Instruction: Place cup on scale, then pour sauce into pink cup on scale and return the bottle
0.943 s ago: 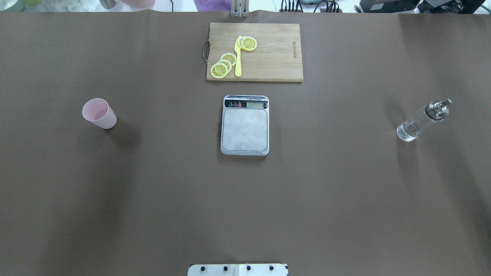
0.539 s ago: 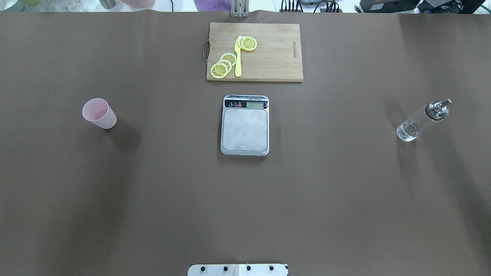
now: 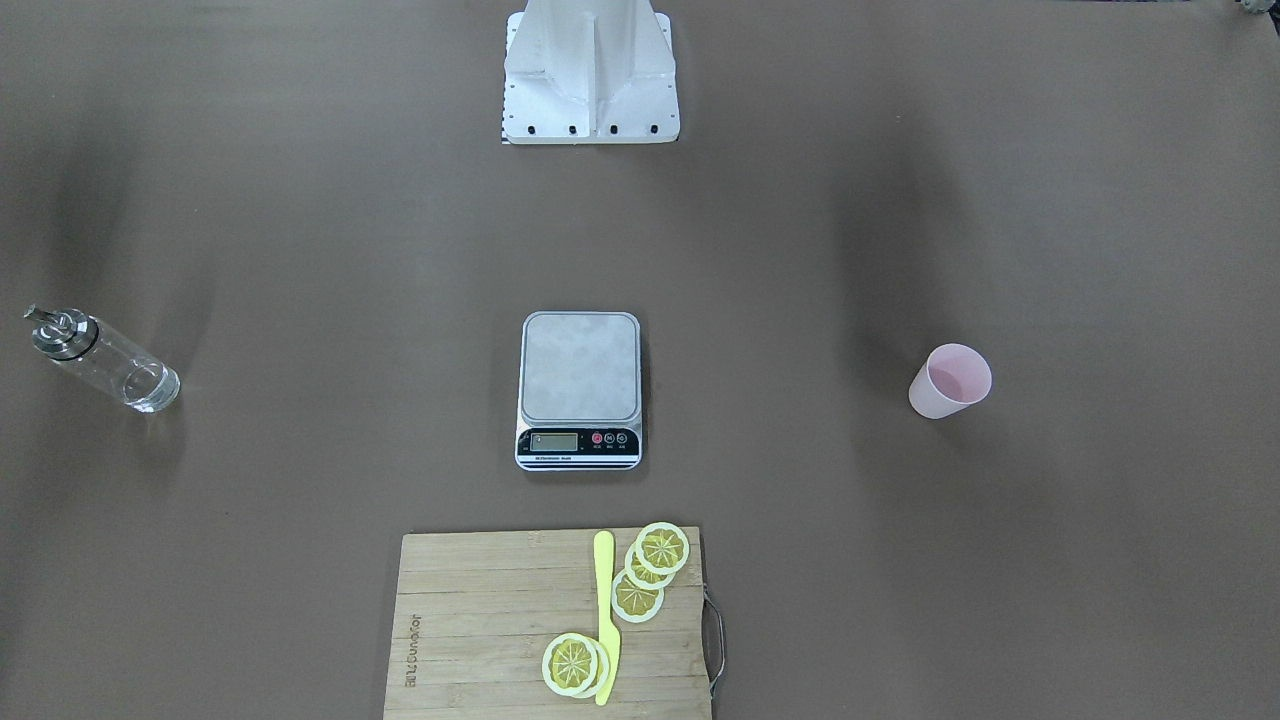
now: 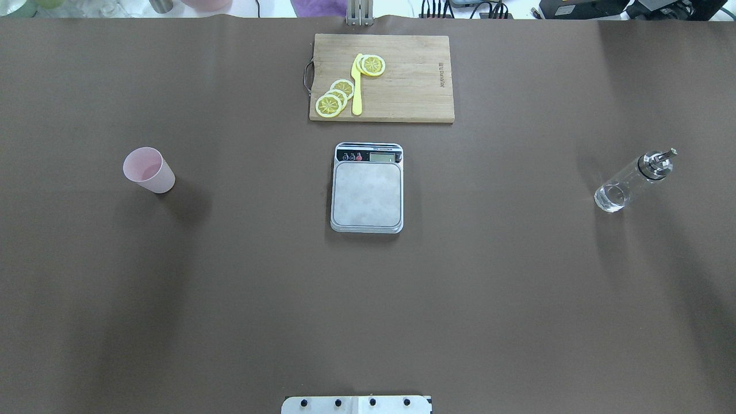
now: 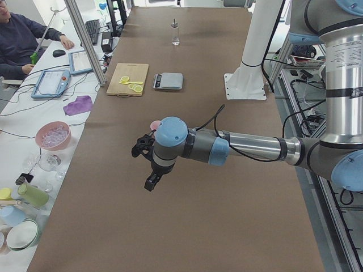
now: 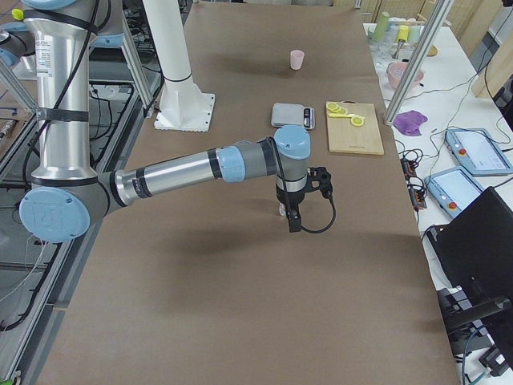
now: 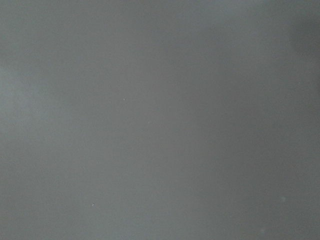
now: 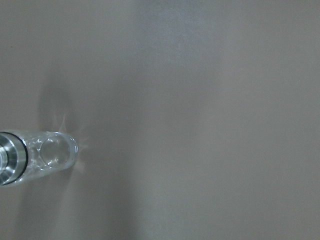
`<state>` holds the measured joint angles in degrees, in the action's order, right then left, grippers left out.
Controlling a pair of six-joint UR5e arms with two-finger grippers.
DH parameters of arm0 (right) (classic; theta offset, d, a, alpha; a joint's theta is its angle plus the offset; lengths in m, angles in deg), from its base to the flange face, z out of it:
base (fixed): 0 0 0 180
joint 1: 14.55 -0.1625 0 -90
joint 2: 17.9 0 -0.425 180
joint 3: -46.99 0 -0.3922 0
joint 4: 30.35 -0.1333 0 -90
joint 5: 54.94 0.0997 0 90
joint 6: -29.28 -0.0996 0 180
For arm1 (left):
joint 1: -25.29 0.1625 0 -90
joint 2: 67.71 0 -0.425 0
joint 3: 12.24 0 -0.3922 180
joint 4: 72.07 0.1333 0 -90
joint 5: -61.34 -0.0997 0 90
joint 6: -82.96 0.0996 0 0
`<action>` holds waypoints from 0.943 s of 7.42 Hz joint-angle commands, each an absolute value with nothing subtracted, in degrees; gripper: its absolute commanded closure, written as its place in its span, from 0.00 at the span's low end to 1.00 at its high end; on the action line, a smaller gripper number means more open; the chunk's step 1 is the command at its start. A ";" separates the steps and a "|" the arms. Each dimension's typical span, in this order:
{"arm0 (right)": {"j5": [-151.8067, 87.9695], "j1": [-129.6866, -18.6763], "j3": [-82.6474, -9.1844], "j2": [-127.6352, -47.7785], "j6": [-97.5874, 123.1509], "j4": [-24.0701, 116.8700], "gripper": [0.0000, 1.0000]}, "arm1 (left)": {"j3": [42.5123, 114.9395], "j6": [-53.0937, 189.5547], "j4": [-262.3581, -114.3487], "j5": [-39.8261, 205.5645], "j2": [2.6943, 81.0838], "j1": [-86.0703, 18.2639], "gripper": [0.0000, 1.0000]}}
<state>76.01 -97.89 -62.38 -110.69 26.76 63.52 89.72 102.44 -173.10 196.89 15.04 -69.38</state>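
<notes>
The pale pink cup (image 4: pixel 149 169) stands upright on the brown table at the left, and also shows in the front-facing view (image 3: pixel 949 381). The steel scale (image 4: pixel 367 187) lies at the table's middle with a bare platform. The clear glass bottle (image 4: pixel 631 182) with its metal spout stands at the right; the right wrist view shows it from above at its left edge (image 8: pixel 37 156). My left gripper (image 5: pixel 148 175) hangs high above the table near the cup; my right gripper (image 6: pixel 293 216) hangs high near the bottle. Both are open.
A bamboo cutting board (image 4: pixel 402 86) with lemon slices (image 4: pixel 333 98) and a yellow knife (image 4: pixel 357 86) lies behind the scale. The robot's white base (image 3: pixel 590 70) stands at the near edge. The left wrist view shows only brown table cloth.
</notes>
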 commanded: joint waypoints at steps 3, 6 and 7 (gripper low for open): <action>75.67 -96.91 -63.31 -110.89 27.09 63.26 0.00 | 88.48 99.14 -175.52 196.95 17.82 -69.28 0.02; 75.58 -91.03 -63.05 -111.24 22.27 57.82 0.00 | 88.92 87.50 -177.09 198.08 18.25 -67.18 0.02; 75.66 -90.14 -63.13 -111.76 22.34 57.37 0.00 | 88.92 80.83 -179.45 199.92 18.25 -64.99 0.02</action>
<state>75.58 -91.81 -63.12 -111.29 23.27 58.63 88.82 88.58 -177.18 198.13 18.21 -67.25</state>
